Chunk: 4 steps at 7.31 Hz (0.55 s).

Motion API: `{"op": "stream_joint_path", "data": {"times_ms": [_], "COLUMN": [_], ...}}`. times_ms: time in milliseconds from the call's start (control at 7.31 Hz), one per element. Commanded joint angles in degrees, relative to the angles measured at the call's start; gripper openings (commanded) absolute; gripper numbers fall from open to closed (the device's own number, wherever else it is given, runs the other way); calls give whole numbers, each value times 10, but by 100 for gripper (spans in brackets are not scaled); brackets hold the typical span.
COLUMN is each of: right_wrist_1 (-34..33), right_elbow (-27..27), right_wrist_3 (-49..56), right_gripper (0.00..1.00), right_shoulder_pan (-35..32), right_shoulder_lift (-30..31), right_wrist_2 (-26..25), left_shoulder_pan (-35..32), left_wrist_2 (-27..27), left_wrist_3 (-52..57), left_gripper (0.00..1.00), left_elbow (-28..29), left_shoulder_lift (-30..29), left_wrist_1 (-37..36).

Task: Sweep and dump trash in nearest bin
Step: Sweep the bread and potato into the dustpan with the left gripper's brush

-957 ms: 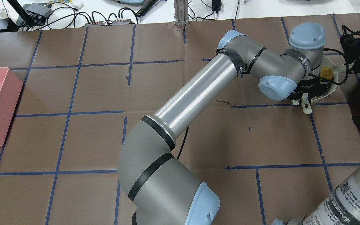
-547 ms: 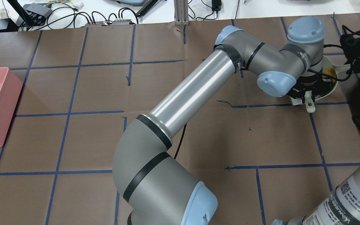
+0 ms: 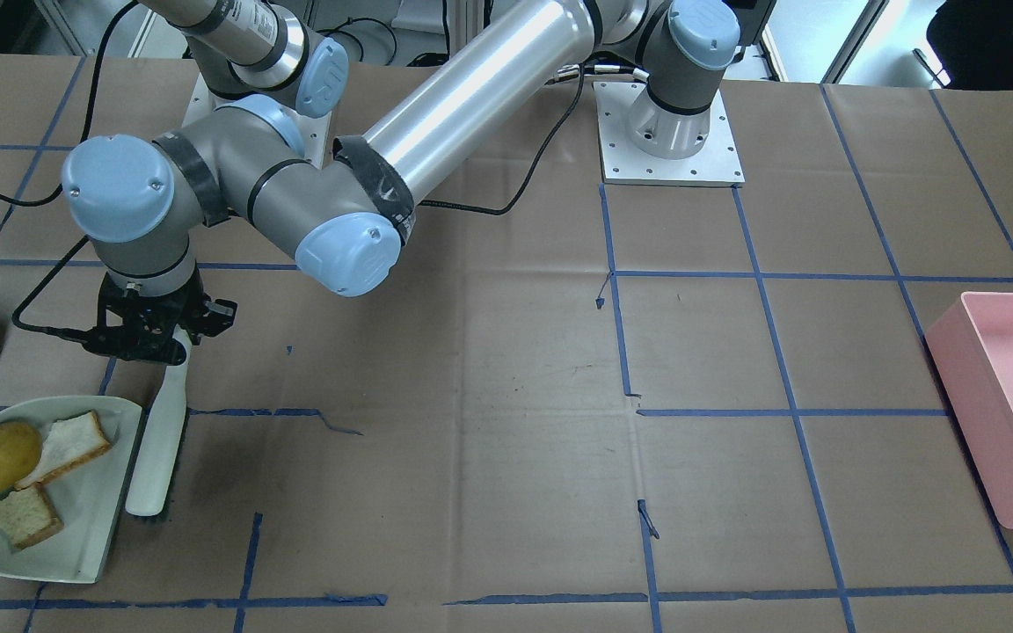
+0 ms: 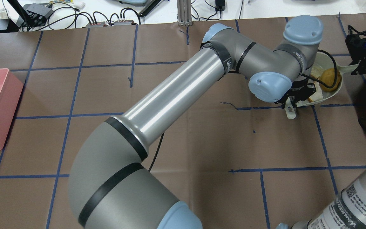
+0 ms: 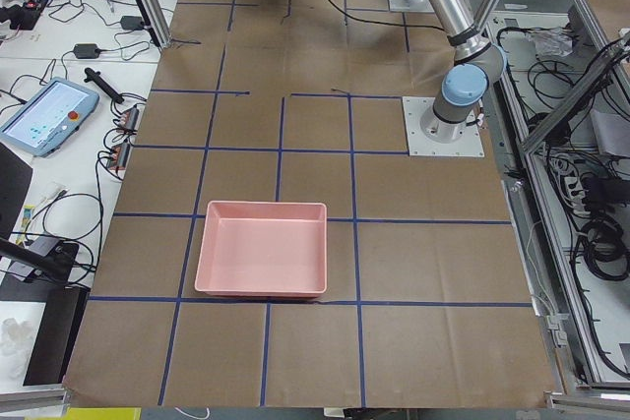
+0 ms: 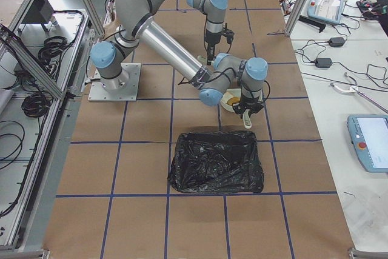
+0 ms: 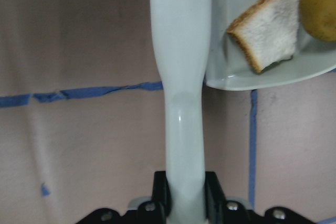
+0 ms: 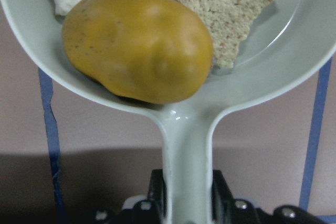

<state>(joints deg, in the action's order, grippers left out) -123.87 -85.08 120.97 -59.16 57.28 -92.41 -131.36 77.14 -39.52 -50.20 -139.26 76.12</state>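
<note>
**Step in hand: closing the sweep and preparing to dump.**

The left gripper (image 7: pixel 185 195) is clamped on the end of the brush (image 3: pixel 157 435) handle. The right gripper (image 8: pixel 186 192) is closed around the handle of the dustpan (image 3: pixel 89 527).

All three scraps lie on the pan. Seen from the right gripper, the potato lump (image 8: pixel 136 51) sits directly ahead, at the root of the handle. The white bread slice (image 3: pixel 67 444) and the torn bread piece (image 8: pixel 231 9) lie just beyond it. Seen from the left gripper, the pan rim lies ahead and to one side of the brush handle, with the white slice nearest. The brush runs close along the pan's edge; contact cannot be confirmed.

Procedure, as judged:

1. Draw the brush straight back from the pan without catching the rim.
2. Lift the pan with its open lip level or slightly raised. The lump is rounded and is likely to roll.
3. Carry the pan to the black bag-lined bin (image 6: pixel 213 134), which stands near it. The pink bin (image 3: pixel 999 422) is well apart, across the table.
4. Tip only once the lip is over the opening.
</note>
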Motion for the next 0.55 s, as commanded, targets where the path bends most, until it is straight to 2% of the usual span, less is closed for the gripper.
{"op": "stream_joint_path", "data": {"times_ms": [0, 274, 410], "right_wrist_1": [1, 8, 10], "right_elbow": [1, 1, 0], "right_wrist_3": [0, -4, -7], "right_gripper": [0, 0, 0], "right_shoulder_pan": [0, 0, -1], "right_shoulder_lift": [0, 7, 18], "right_wrist_2": [10, 16, 15], "left_shoulder_pan": [10, 29, 30], "left_wrist_2": [6, 11, 37], "left_wrist_3": [-6, -1, -1], "left_gripper": [0, 0, 0], "left_elbow": [-143, -322, -395], "left_shoulder_lift": [104, 220, 263], "left_wrist_1": [-1, -38, -74]}}
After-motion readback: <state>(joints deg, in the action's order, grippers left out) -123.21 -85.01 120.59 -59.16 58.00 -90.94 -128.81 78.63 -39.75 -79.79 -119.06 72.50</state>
